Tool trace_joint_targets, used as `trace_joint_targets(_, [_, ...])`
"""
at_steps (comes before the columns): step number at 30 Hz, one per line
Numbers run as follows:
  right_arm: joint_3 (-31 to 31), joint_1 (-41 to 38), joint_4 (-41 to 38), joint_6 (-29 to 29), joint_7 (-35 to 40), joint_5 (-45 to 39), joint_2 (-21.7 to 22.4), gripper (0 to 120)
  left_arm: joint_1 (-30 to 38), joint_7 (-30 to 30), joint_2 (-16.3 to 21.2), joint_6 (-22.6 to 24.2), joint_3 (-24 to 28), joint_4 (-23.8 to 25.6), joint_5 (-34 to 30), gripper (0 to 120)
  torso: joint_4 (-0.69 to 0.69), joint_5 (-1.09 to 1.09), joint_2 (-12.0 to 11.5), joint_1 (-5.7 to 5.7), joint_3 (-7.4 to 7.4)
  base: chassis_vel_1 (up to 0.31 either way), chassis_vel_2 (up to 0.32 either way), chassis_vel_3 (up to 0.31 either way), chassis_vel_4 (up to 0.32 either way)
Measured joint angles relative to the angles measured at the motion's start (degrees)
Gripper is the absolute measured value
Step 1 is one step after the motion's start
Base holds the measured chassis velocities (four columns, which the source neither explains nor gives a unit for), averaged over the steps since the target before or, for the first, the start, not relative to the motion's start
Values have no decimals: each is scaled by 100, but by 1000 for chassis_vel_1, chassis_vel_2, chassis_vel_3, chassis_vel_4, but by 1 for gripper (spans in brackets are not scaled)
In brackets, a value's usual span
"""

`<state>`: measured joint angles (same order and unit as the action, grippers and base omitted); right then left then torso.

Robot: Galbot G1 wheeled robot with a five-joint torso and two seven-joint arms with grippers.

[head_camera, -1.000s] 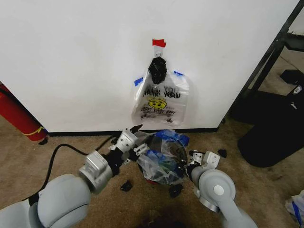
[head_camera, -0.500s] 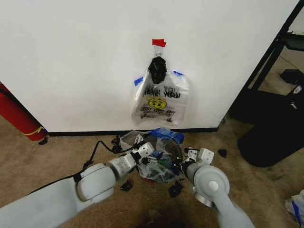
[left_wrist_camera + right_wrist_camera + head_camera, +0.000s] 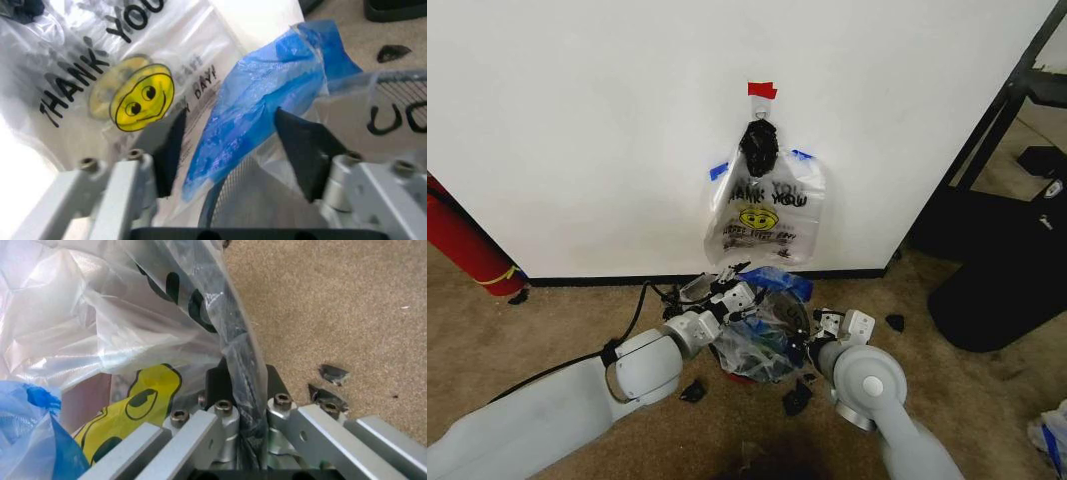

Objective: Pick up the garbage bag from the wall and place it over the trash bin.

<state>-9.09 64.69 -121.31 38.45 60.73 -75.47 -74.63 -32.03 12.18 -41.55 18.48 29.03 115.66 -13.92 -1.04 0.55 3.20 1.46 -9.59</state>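
Garbage bag [image 3: 133,330] in right end effector [image 3: 243,385].

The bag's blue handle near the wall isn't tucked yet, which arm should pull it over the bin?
Left, probably. Its tool is open around the blue handle, while the right tool is shut, pinching the garbage bag.

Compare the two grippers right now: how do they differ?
The left gripper is open, its pads apart around the blue trim of the garbage bag; the right gripper is shut, pinching the bag. The left is at the wall-side edge, the right at the opposite side. Both are at the bin's rim.
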Motion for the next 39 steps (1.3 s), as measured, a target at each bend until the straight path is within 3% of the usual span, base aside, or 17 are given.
trace_joint_targets(5, [-9,-5,38,23,0,-8,-11,0,-2,96,-19,-54,6,0,-169,30,0,0,0,0,0,0,0,0,0])
trace_joint_targets(15, [-2,39,22,53,-6,6,-50,0,6,155,-121,-68,50,-101,-246,1,0,0,0,0,0,0,0,0,0])
trace_joint_targets(24, [3,100,-30,61,-64,83,-40,0,216,242,-192,37,99,-74,-506,0,0,0,0,0,0,0,0,0,0])
trace_joint_targets(32, [11,304,-186,64,-237,343,1,0,655,165,-306,-16,251,-710,-181,0,0,0,0,0,0,0,0,0,0])
trace_joint_targets(39, [17,469,-366,50,-404,527,114,0,946,83,-250,-68,340,-1184,-502,0,0,0,0,0,0,0,0,0,0])
